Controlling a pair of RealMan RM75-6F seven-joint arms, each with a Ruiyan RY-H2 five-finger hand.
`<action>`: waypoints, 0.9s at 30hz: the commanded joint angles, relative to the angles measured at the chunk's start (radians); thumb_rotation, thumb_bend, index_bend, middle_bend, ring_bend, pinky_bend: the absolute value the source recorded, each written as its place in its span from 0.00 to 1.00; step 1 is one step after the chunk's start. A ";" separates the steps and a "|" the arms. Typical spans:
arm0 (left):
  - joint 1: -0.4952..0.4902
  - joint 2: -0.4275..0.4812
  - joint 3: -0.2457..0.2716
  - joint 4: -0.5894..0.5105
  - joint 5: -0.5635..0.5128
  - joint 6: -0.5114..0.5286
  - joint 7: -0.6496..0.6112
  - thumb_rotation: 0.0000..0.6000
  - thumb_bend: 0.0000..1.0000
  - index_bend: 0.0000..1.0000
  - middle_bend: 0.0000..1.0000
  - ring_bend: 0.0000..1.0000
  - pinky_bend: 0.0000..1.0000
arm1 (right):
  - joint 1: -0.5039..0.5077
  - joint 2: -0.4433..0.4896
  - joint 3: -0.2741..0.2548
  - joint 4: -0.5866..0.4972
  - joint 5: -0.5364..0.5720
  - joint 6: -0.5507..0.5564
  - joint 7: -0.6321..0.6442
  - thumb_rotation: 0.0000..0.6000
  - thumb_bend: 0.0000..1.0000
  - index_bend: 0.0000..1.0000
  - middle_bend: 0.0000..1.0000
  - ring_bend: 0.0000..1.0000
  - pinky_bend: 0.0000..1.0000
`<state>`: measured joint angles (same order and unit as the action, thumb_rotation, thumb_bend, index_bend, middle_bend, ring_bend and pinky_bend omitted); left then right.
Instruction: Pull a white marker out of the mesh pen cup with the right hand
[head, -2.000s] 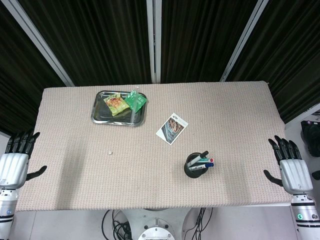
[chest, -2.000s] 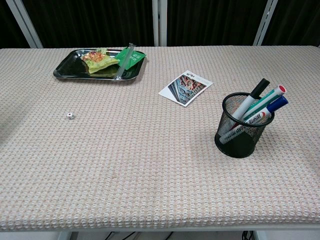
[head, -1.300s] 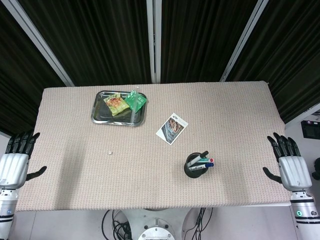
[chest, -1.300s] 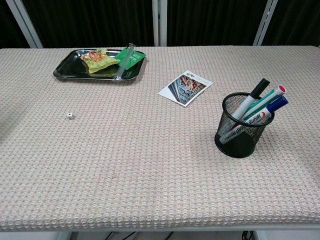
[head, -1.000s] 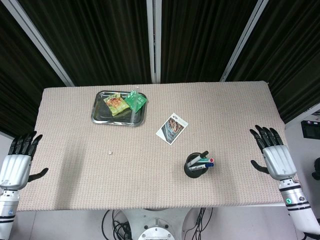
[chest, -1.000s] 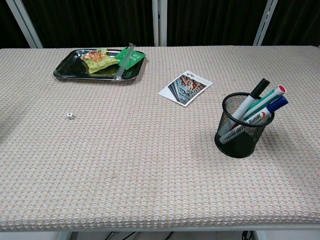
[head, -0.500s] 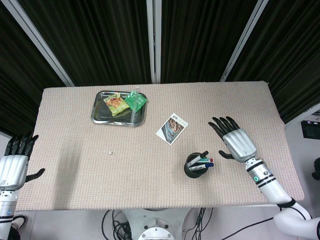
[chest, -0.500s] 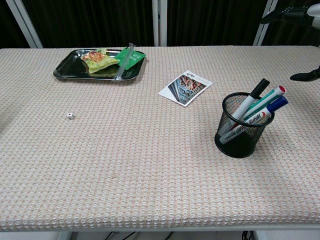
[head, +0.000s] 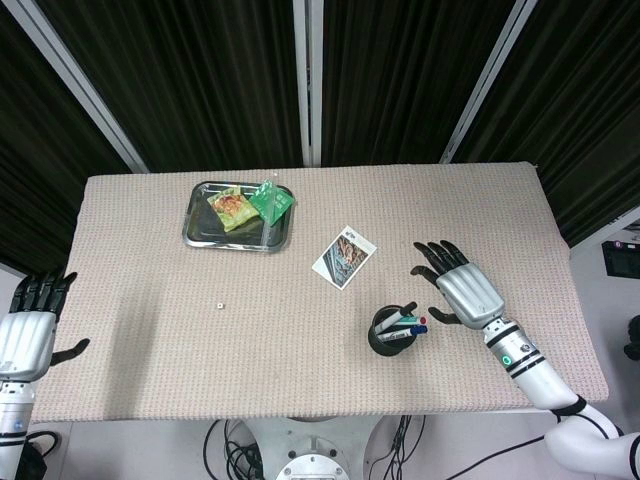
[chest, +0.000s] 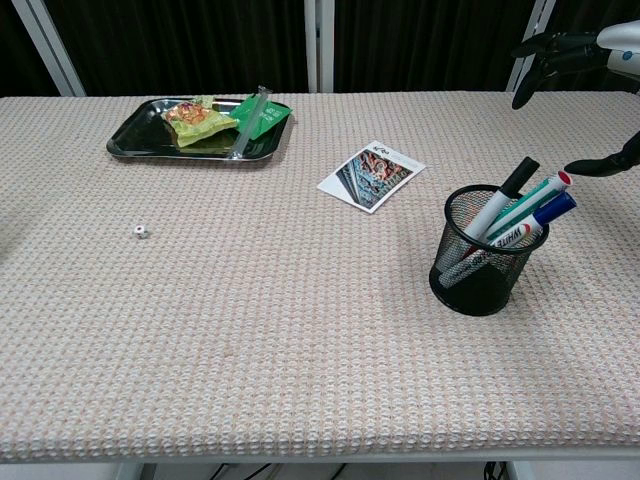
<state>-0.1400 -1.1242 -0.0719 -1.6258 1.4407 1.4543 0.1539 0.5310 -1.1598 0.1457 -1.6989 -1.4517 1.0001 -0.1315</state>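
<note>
Right hand (head: 463, 288) has swung in from the worktop (head: 150, 300) edge, now hovering open just beside the cup (head: 392, 333); markers (chest: 515, 205) untouched. Reach nearly complete.

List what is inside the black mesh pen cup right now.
The mesh pen cup holds several white markers leaning right, with black, red and blue ends. Their lower ends show only dimly through the mesh; the exact count cannot be told. The right hand hovers beside it, holding nothing.
</note>
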 joint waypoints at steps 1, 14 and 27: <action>0.000 -0.001 0.000 -0.005 0.001 0.003 0.007 1.00 0.13 0.09 0.00 0.00 0.02 | 0.009 -0.008 -0.007 0.001 -0.006 -0.008 0.034 1.00 0.18 0.28 0.00 0.00 0.00; 0.001 0.002 0.001 -0.009 -0.007 -0.003 0.014 1.00 0.13 0.09 0.00 0.00 0.02 | 0.026 -0.044 -0.025 0.031 -0.021 0.007 0.061 1.00 0.18 0.35 0.00 0.00 0.00; 0.000 0.001 0.000 -0.007 -0.014 -0.008 0.013 1.00 0.13 0.09 0.00 0.00 0.02 | 0.038 -0.056 -0.039 0.039 -0.022 0.007 0.068 1.00 0.18 0.45 0.00 0.00 0.00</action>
<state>-0.1398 -1.1233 -0.0720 -1.6326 1.4262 1.4462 0.1668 0.5691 -1.2160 0.1069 -1.6605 -1.4739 1.0075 -0.0633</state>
